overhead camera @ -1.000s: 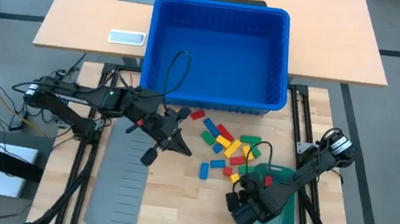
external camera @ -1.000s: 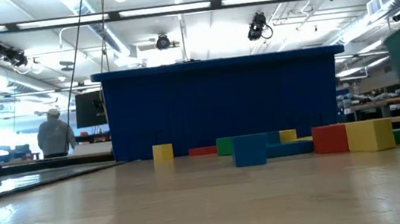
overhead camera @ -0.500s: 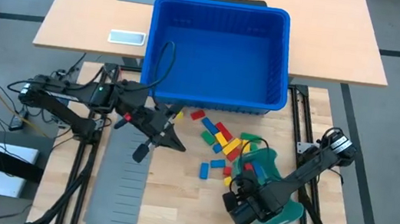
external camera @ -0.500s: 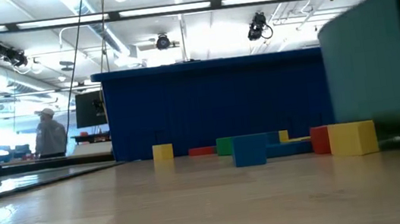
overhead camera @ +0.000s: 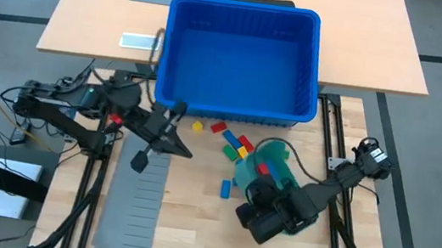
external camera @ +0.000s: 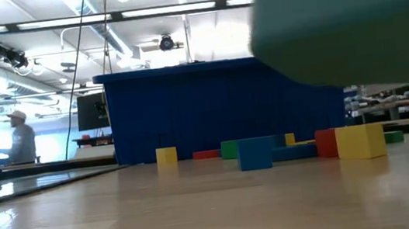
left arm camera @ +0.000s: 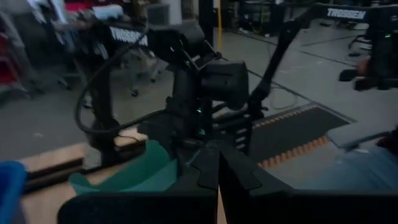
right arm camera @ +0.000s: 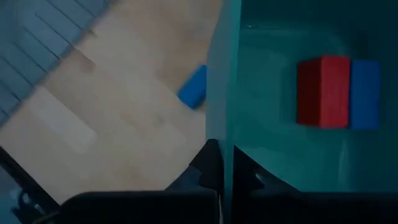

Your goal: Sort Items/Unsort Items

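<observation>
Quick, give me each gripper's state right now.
Left gripper: shut, holding nothing, over the grey slotted sheet.
Right gripper: shut on the wall of the teal tray, lifted and tilted, blocks inside.

**Wooden table, blocks by the bin**

The wooden table (overhead camera: pixel 192 214) carries a grey slotted sheet (overhead camera: pixel 131 206) at its left, a big blue bin (overhead camera: pixel 240 58) at the far edge, and loose blocks (overhead camera: pixel 231 142) scattered just before the bin.
</observation>
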`<state>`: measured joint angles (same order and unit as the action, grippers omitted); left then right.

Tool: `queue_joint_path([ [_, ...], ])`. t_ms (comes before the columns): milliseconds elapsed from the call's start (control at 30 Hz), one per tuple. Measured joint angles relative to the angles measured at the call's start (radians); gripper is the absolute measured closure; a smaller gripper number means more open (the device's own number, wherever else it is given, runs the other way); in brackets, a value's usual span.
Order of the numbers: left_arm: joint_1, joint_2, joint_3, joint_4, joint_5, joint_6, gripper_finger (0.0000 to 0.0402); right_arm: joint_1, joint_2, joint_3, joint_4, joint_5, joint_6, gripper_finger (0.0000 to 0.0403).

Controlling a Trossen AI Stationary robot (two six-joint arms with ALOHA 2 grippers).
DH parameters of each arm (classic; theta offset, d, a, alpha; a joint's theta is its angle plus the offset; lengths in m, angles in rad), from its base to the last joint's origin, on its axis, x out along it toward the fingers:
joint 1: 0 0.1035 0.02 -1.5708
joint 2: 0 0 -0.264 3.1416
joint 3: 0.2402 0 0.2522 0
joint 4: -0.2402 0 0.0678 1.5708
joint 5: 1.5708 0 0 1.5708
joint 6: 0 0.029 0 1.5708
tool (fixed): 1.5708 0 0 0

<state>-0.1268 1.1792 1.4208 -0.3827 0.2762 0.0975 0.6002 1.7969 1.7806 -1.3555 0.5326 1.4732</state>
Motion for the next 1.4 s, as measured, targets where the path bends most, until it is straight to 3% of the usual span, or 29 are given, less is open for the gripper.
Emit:
queue_joint_path([
  [233, 0.000, -0.081, 0.000, -0.015, -0.093, 0.043, 0.0394, -0.085, -0.003, 0.017, 0.188, 0.177, -0.278, 0.0403],
  [567, 0.000, -0.125, 0.000, -0.026, -0.131, 0.055, 0.0394, -0.185, -0.017, -0.033, 0.895, 0.370, -0.818, 0.0403],
  [833, 0.000, -0.128, 0.000, -0.058, -0.134, 0.038, 0.0394, -0.270, -0.017, -0.352, 1.547, 0.287, -0.998, 0.0403],
  [967, 0.000, -0.128, 0.000, -0.057, -0.135, 0.029, 0.0394, -0.304, -0.016, -0.567, 1.966, 0.211, -1.049, 0.0403],
  [1200, 0.000, -0.128, 0.000, -0.057, -0.135, 0.027, 0.0394, -0.323, -0.016, -0.862, 2.641, 0.171, -1.201, 0.0403],
  [1333, 0.000, -0.128, 0.000, -0.057, -0.140, 0.022, 0.0394, -0.325, -0.016, -0.954, 2.890, 0.128, -1.250, 0.0403],
  [1400, 0.000, -0.128, 0.000, -0.057, -0.148, 0.014, 0.0394, -0.331, -0.017, -0.973, 2.922, 0.105, -1.237, 0.0403],
])
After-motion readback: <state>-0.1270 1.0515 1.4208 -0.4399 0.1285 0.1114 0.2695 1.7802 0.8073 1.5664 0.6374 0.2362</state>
